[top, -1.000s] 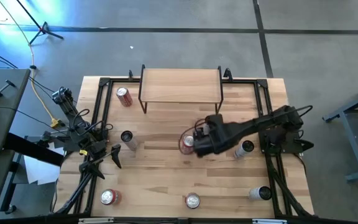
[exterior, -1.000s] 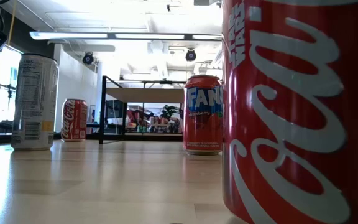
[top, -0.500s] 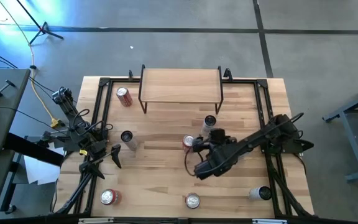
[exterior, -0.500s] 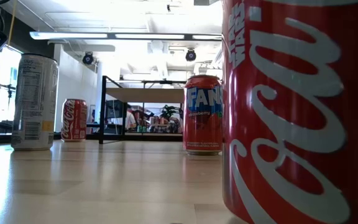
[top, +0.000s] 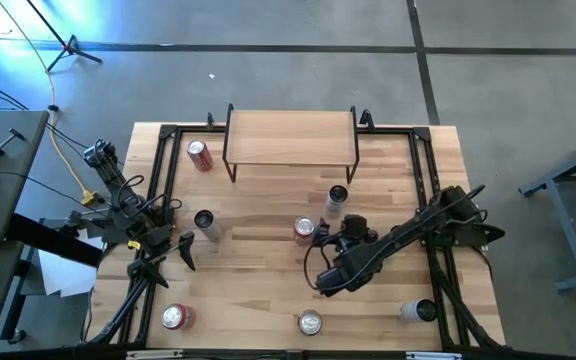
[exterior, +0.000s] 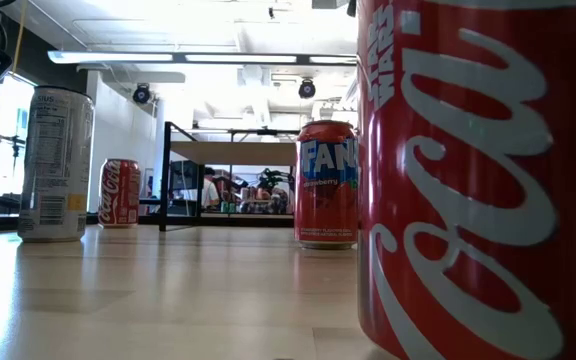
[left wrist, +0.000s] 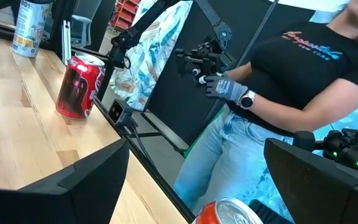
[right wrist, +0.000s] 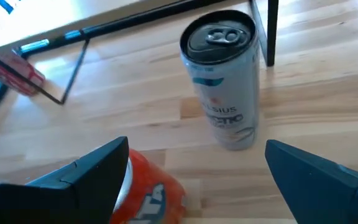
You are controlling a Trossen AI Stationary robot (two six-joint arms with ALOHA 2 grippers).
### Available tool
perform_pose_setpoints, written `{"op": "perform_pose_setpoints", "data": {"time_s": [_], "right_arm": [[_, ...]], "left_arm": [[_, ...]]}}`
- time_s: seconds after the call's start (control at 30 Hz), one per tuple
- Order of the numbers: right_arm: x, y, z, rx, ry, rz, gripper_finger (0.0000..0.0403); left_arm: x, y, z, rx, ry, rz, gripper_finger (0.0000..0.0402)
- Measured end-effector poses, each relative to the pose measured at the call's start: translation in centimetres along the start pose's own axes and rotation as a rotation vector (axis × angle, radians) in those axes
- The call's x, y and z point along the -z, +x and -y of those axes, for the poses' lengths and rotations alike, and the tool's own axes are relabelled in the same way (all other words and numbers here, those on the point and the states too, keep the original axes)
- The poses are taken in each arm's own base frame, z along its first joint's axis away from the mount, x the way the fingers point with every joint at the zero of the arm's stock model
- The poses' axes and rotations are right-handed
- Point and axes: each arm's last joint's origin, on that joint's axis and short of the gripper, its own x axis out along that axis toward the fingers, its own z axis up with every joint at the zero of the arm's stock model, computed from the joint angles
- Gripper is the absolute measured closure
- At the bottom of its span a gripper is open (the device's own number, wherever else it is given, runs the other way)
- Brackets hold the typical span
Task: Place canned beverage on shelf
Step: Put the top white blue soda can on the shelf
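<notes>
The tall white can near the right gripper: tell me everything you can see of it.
The tall white can is slim, silver-white metal with a dark top and closed pull tab, teal and orange print, lettering partly readable. It stands upright on the wooden table, in front of the shelf, beside an orange can. Nothing touches it; the right gripper faces it with open jaws.

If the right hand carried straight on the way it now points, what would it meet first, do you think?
Probably the orange-red can, which sits low between the open right hand and the slim silver can; that silver can stands farther along, in front of the shelf. Depth is hard to judge.
</notes>
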Motion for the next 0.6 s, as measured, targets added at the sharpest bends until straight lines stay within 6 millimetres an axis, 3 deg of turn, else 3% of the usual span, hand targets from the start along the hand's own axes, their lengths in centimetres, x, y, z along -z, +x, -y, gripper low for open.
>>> {"op": "perform_pose_setpoints", "data": {"time_s": [0.6], "right_arm": [[-0.7,1.7,-1.0,0.006,-0.064,0.012,0.0036]], "left_arm": [[0.0,0.0,0.0,0.0,0.0,0.0,0.0041]]}}
